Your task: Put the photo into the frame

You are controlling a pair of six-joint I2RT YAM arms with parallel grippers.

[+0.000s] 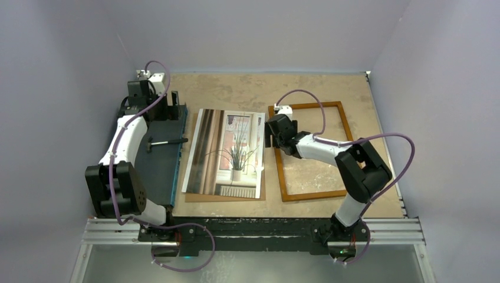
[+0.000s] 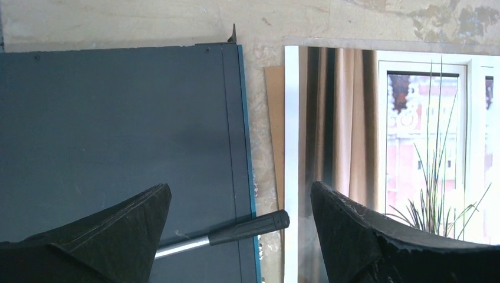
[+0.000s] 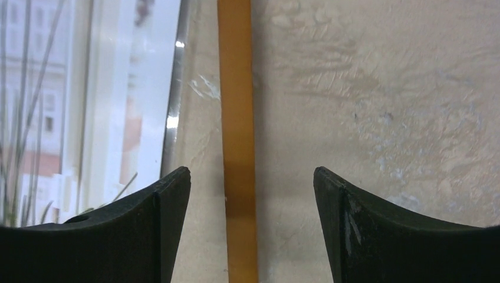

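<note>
The photo [image 1: 227, 150], a glossy print of a spiky plant by a window, lies flat mid-table on a brown backing board [image 1: 263, 193]. The frame [image 1: 312, 195], thin orange-brown wood, lies flat to its right. My right gripper [image 1: 272, 138] is open and empty; in the right wrist view [image 3: 252, 171] its jaws straddle the frame's left rail [image 3: 237, 118], with the photo's right edge [image 3: 88, 106] beside it. My left gripper [image 1: 168, 106] is open and empty at the far left; in the left wrist view [image 2: 240, 188] it hangs over the gap between the dark box and the photo [image 2: 365, 130].
A dark flat box [image 1: 159, 159] lies left of the photo, under the left arm. A small tool [image 1: 168, 142] with a metal shaft and black handle [image 2: 247, 227] rests on it, handle tip reaching toward the photo. Grey walls enclose the table on three sides.
</note>
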